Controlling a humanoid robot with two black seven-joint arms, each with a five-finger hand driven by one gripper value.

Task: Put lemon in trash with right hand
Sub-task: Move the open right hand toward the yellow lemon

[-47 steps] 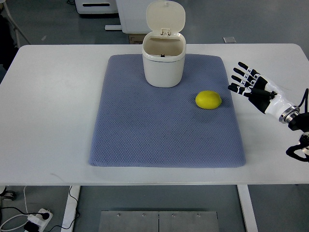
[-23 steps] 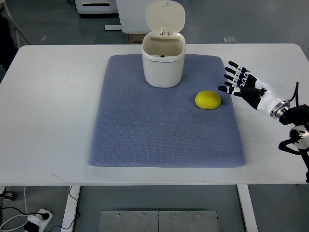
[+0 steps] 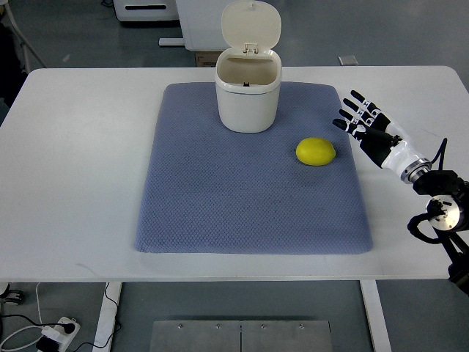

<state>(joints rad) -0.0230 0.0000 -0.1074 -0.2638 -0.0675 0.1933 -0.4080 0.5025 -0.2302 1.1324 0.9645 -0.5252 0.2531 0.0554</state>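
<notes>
right hand (image 3: 364, 126) comes in from the right edge, sitting over the right border of the blue mat (image 3: 249, 191), above the white table (image 3: 80, 169). fingers (image 3: 350, 111) spread and straight, pointing up-left, palm not wrapped on anything. fully released, holding nothing, no contact with the lemon. can't tell whether the hand touches the mat or hangs just above it.

lemon (image 3: 316, 151) lies on the mat, right half, just left of the hand and slightly lower in the picture. clear gap between it and the nearest fingertips. it is near the trash bin but apart from it, down and to the right of it.

trash bin (image 3: 248, 93) is white, upright, at the far middle of the mat. lid (image 3: 251, 26) is flipped up and back on its hinge, opening exposed; what shows of the inside looks empty.

right forearm and wrist run off toward the lower right, with black cabling and a joint visible near the table's right edge.
</notes>
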